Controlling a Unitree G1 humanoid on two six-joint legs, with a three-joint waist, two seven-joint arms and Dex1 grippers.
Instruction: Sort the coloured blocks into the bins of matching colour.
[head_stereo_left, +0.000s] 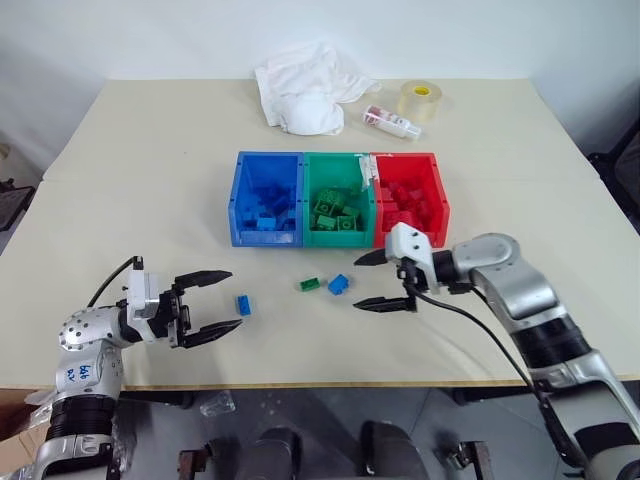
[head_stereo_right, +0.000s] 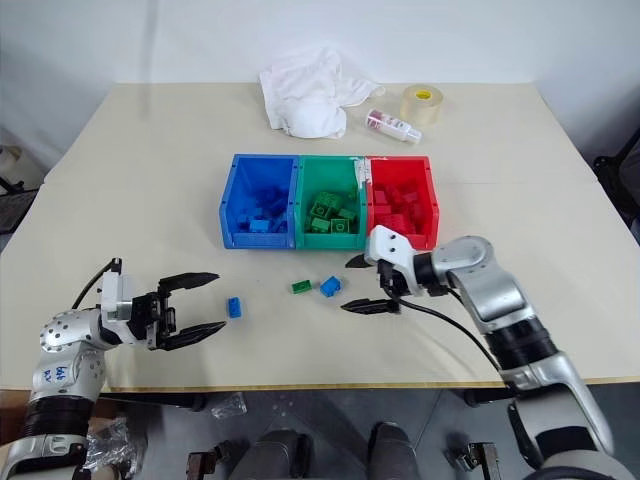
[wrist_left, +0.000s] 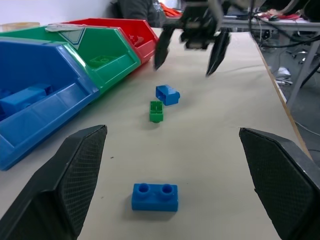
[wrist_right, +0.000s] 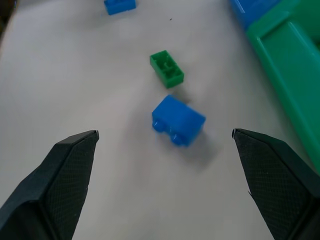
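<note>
Between both open tools (head_stereo_left: 213, 301) (head_stereo_left: 385, 280), three loose blocks (head_stereo_left: 339, 284) lie unobstructed before bins (head_stereo_left: 338, 238).

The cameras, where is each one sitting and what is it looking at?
Head eyes: look down over the beige table; both arms show.
Left wrist: looks past the open left pincer at a small studded blue plastic brick.
Right wrist: looks past the open right pincer at another blue brick.
Both wrists share that one and the small green plastic brick.
</note>
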